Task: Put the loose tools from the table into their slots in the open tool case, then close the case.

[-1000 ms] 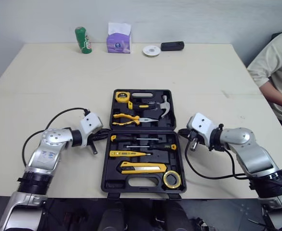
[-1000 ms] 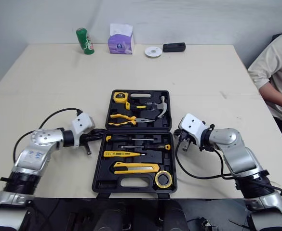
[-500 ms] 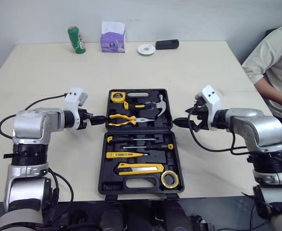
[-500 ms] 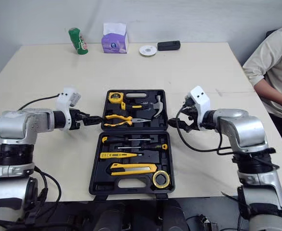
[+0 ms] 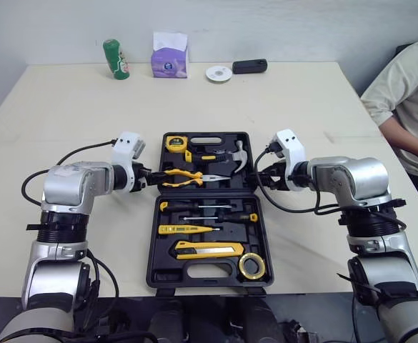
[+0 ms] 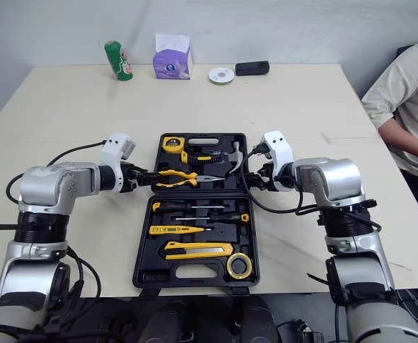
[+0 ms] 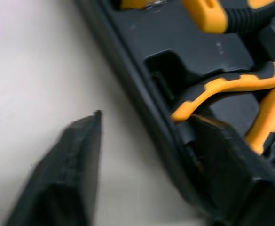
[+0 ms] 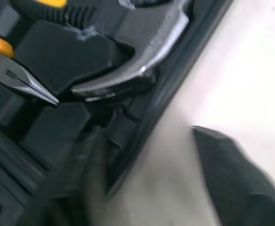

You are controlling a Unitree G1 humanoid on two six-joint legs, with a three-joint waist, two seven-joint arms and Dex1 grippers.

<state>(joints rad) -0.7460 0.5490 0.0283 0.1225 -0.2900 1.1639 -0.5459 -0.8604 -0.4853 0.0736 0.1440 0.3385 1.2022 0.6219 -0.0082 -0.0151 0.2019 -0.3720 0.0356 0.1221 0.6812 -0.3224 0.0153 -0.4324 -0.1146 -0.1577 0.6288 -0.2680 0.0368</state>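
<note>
Case: lies open and flat on the table, midway between the two arms, with the lid half farther from the robot and the base half nearer
Lid half: holds a tape measure at its far left corner, pliers across the middle and a hammer on the right, each seated in its recess
Base half: holds two screwdrivers, a flat yellow tool, a knife and a tape roll in the near right corner
Left gripper: at the lid's left edge, level with the pliers' handles; its fingers are spread, one over the table outside the wall and the other over the lid's interior, so the rim stands between them ungrasped
Right gripper: at the lid's right edge, just beside the hammer's head; its fingers are likewise spread, one over the table and one inside the case, nothing clamped
Far edge of table: a green can, a tissue box, a white disc and a black device, all well apart from the case
Right margin: a seated person in a pale shirt, at the table's right side
</note>
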